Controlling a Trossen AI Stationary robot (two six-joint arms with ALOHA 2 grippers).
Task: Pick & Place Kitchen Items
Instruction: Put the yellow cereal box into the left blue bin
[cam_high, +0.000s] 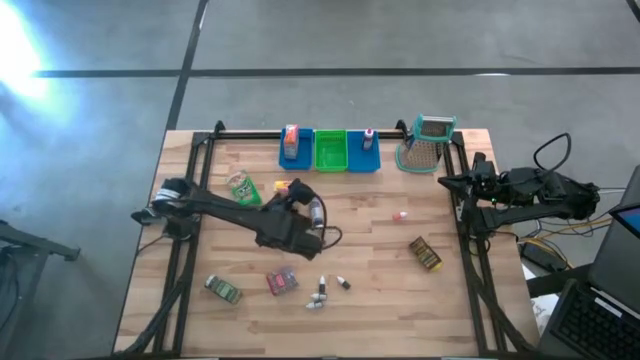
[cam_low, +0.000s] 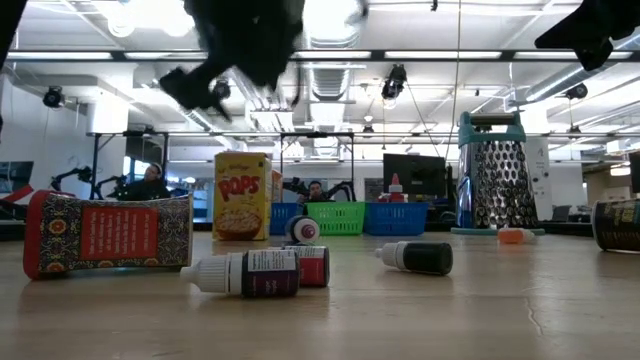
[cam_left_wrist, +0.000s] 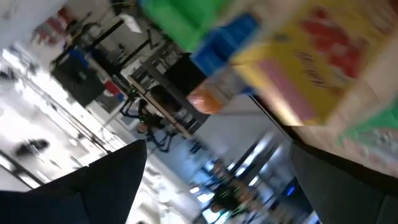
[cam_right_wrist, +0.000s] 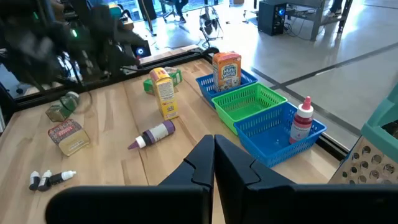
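Note:
My left gripper (cam_high: 300, 200) hangs open above the middle of the table, holding nothing; the low view shows it high over the wood (cam_low: 235, 50). Just beyond it a yellow cereal box (cam_right_wrist: 165, 93) stands upright, and a purple bottle (cam_right_wrist: 154, 134) lies on its side beside it. The left wrist view is blurred, with the yellow box (cam_left_wrist: 317, 62) past my open fingers. A green packet (cam_high: 243, 187) lies left of the box. My right gripper (cam_right_wrist: 214, 155) is shut and empty, waiting at the table's right edge (cam_high: 447, 180).
Along the far edge sit a blue bin (cam_high: 295, 160) holding an orange box (cam_right_wrist: 227, 70), a green bin (cam_high: 330, 150), and a blue bin (cam_right_wrist: 273, 140) with a white bottle (cam_right_wrist: 303, 121); the grater (cam_high: 428, 140) stands right of them. A red packet (cam_high: 282, 282), small bottles (cam_high: 320, 295) and a brown packet (cam_high: 425, 253) lie nearer.

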